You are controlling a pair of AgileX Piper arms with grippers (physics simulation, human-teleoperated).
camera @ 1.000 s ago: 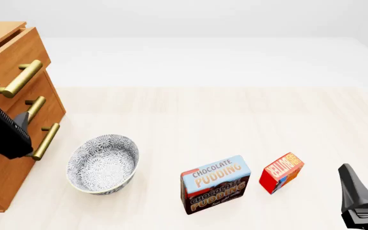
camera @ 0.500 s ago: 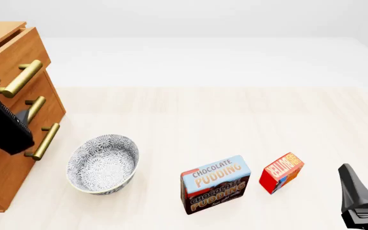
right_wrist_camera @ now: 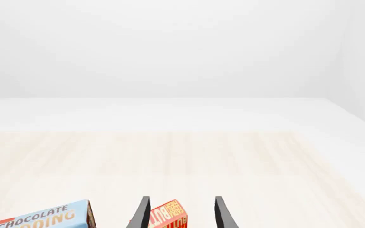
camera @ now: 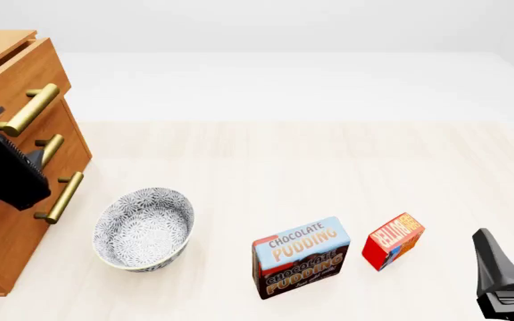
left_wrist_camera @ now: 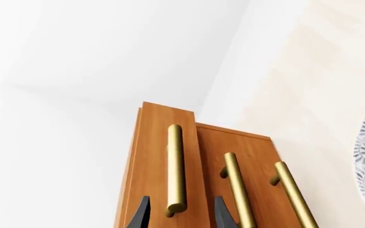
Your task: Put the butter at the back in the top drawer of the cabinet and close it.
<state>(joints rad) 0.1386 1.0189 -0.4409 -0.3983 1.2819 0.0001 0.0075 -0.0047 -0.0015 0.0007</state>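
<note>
A: Since a second ago the left hand [camera: 7, 137] has crept up the cabinet [camera: 11, 221] front toward the top handle [camera: 27, 108]; butter, pudding box and bowl have not shifted

B: Is that hand holding anything?

A: No. In the left wrist view its two fingers [left_wrist_camera: 140, 214] stand spread, one on each side of the near end of the top handle [left_wrist_camera: 175, 168], with a gap to the bar on both sides. It is released, gripping nothing

B: And the top drawer?

A: The top drawer [camera: 16, 80] sticks out a little past the two lower fronts. The wrist view shows the same: its front [left_wrist_camera: 160, 156] stands proud of the ones beside it

B: Where is the butter?

A: On the surface [camera: 328, 160], well apart from the cabinet. The butter [camera: 393, 241] stands tilted just beside the pudding box [camera: 301, 257], on its right, with a small gap. The bowl [camera: 142, 229] lies between that box and the cabinet

B: The right hand?

A: The right hand [right_wrist_camera: 180, 213] hangs low at the near right corner, fingers spread and empty. In its wrist view the butter [right_wrist_camera: 167, 216] shows between the fingers, farther off, not touched
</note>
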